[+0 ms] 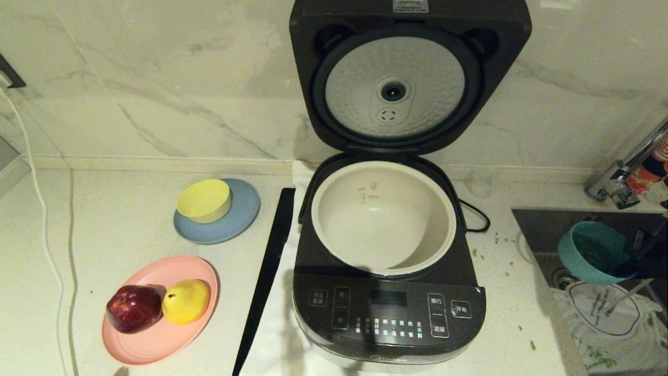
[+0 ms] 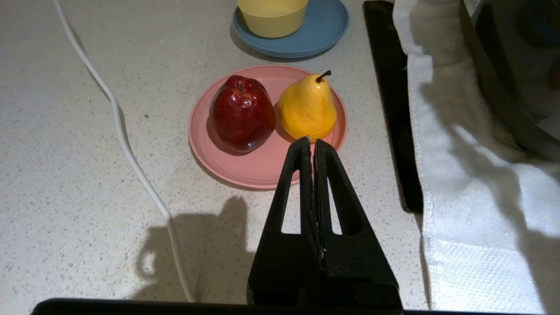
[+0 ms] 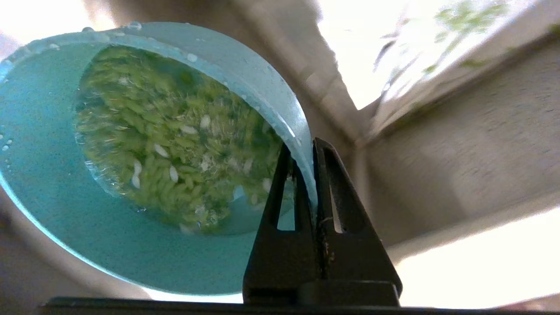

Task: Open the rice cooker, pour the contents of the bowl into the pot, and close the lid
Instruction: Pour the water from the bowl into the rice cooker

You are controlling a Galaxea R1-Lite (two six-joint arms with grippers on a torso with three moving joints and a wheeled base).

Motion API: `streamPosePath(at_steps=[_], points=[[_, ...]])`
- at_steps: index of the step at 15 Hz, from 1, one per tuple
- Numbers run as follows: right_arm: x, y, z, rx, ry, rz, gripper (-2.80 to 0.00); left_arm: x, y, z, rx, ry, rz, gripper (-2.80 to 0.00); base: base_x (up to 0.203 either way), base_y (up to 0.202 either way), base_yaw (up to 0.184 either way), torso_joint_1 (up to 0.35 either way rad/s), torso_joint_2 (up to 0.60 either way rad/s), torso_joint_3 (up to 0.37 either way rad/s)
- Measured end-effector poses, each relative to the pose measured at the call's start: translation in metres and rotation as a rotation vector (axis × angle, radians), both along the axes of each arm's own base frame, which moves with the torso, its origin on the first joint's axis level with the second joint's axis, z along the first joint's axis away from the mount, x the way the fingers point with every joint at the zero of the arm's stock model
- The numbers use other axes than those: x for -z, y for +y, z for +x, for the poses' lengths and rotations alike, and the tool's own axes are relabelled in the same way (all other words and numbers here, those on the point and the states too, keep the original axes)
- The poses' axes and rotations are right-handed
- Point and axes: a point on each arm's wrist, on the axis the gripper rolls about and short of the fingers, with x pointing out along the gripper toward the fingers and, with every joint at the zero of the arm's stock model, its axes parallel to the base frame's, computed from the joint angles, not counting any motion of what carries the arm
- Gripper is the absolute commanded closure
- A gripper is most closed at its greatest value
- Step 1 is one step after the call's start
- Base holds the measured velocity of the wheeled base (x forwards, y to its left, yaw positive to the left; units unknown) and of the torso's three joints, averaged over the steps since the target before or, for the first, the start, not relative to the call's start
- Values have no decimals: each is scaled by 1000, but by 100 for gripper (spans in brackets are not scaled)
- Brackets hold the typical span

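Lid (image 1: 394, 86) is up and the white pot (image 1: 383, 216) sits bare, so opening's done. My right gripper (image 3: 306, 146) pinches the rim of the teal bowl (image 1: 592, 253), green bits (image 3: 175, 140) inside, over the sink (image 1: 532, 222) right of the cooker (image 1: 389, 308). Pouring and closing remain; my left gripper (image 2: 311, 142) idles, fingers together, near the fruit plate (image 2: 258, 168).

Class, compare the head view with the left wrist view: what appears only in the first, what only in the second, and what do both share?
Head view only: the rice cooker's raised lid, the empty white pot and the teal bowl lifted over the sink.
Left wrist view only: the left gripper, fingers together.
Both: the rice cooker, the red apple, the yellow pear, the pink plate and the yellow bowl.
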Motion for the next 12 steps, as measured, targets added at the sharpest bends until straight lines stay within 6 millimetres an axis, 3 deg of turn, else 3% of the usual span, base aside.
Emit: streamPosePath(at_steps=[5,12], points=[[-61,80,-3,-212,-36,-94,0,0,0,0,0,1,0,0,0,0,0,0,0,0],[-121,159,-20,-414,-130,-215,0,0,0,0,0,0,0,0,0,0,0,0,0,0]])
